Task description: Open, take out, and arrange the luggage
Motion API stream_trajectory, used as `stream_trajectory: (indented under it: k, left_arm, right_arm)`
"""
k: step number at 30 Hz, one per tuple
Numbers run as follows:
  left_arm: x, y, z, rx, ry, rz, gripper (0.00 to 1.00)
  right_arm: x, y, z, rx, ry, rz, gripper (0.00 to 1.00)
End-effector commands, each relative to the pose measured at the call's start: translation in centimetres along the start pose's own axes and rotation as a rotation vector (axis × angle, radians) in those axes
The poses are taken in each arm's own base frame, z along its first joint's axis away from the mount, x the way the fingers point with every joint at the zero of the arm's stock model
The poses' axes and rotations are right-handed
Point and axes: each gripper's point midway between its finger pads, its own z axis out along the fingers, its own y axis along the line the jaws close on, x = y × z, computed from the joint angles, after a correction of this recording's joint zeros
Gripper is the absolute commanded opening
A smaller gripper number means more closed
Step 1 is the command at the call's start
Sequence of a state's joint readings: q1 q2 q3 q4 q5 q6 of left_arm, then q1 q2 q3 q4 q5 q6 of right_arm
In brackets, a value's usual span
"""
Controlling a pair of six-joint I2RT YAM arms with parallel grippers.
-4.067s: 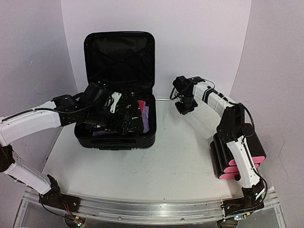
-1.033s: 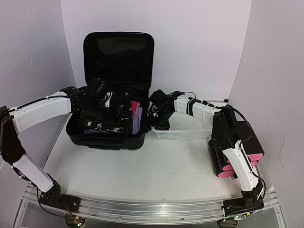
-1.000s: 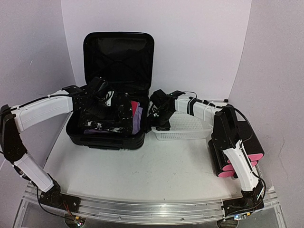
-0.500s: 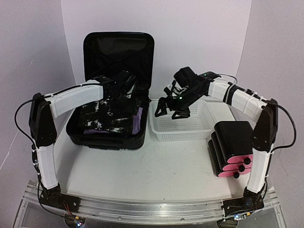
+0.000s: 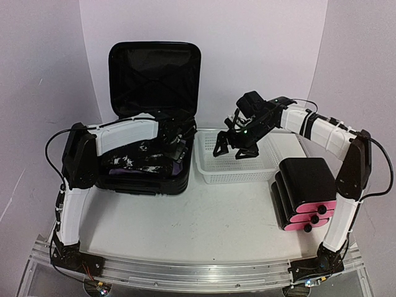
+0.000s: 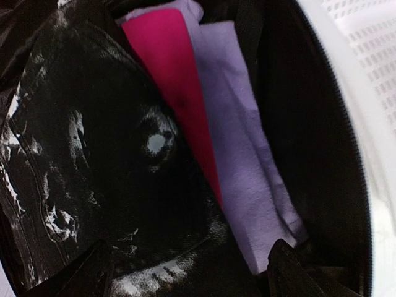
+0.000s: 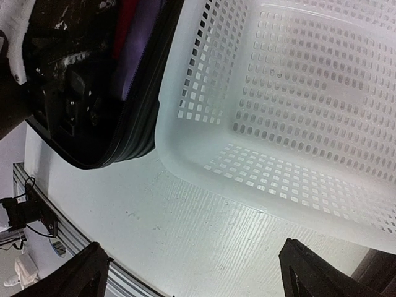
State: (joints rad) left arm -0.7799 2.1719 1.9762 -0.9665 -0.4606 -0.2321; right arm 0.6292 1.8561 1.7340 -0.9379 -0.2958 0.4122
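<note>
You are looking down at the luggage [image 5: 154, 68], which is standing open at the back left of the table with its lid upright against the wall. Your right gripper [image 5: 234, 148] is now hanging above the white basket [image 5: 238, 174], fingers spread wide and holding nothing. A second ago it was down at the basket's left rim, so it has just let go. The basket is sitting just beside the case, ready to receive things. Your left gripper [image 6: 192, 272] has swung from the white-blotched black garment [image 6: 93, 154] to the case's right side. It is hovering, fingers apart and empty, over a folded pink cloth [image 6: 167, 80] and a lavender cloth [image 6: 241, 161]. Unpacking is probably about to begin here.
</note>
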Motion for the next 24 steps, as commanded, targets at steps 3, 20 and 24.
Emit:
stream_trajectory:
  k: [3,20,24]
  left_arm:
    - [-0.5,1.2,0.1,-0.063,0.001,0.018,0.80]
    - [-1.8,2.9,-3.4,0.067,-0.048,-0.083,0.16]
    - [-2.0,3.1,-5.3,0.153,-0.079,-0.119,0.06]
  right_arm:
    - [-0.9,1.1,-0.2,-0.034,-0.031,-0.009,0.98]
    - [-7.1,3.7,3.9,-0.228,-0.173,0.312,0.92]
    - [-9.3,4.5,4.8,-0.292,-0.220,0.397,0.88]
